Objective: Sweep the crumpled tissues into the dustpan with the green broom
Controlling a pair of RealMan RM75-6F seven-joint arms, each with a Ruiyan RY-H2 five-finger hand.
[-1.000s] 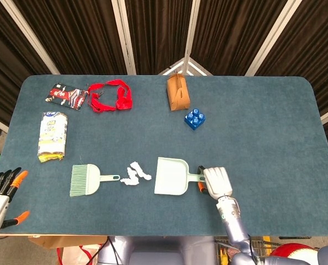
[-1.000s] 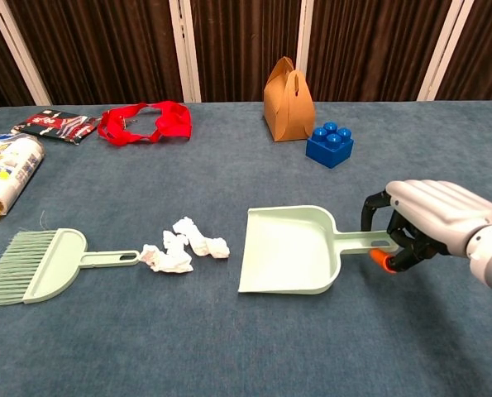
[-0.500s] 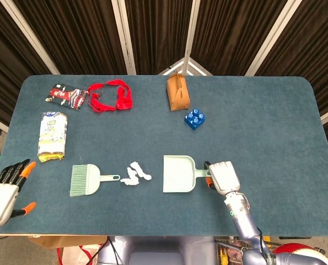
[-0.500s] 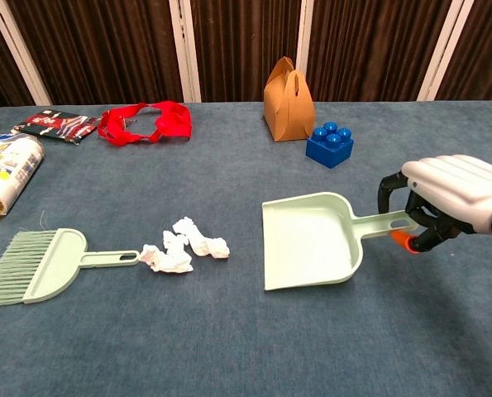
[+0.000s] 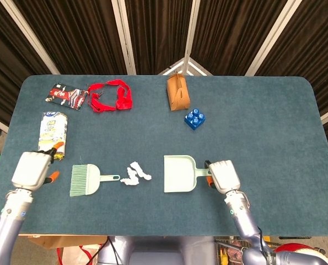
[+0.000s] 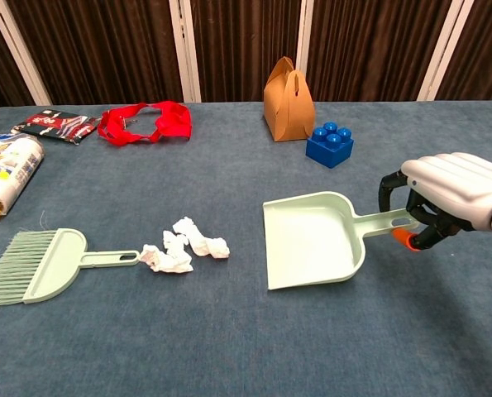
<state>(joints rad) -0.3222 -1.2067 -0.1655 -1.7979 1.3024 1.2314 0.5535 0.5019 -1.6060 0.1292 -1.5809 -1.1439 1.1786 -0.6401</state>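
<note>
The pale green broom (image 5: 85, 180) (image 6: 39, 265) lies flat at the front left, bristles to the left, handle pointing at the crumpled tissues (image 5: 134, 174) (image 6: 183, 248). Right of the tissues is the pale green dustpan (image 5: 179, 174) (image 6: 312, 240), its open mouth facing them across a gap. My right hand (image 5: 223, 175) (image 6: 448, 198) grips the dustpan's handle. My left hand (image 5: 34, 168) hovers just left of the broom's bristles, back up, holding nothing, with its orange tips apart. The chest view shows only an orange fingertip of it.
A white snack package (image 5: 53, 132) (image 6: 2, 178) lies right behind my left hand. Along the back are a dark packet (image 5: 66, 95) (image 6: 54, 126), a red strap (image 5: 111, 96) (image 6: 142, 122), a brown paper box (image 5: 177, 92) (image 6: 288, 89) and a blue block (image 5: 194, 118) (image 6: 329, 145).
My left hand has come up from the front-left corner to just beside the broom's bristles. The right hand drew the dustpan rightward a second ago and has since held nearly still.
</note>
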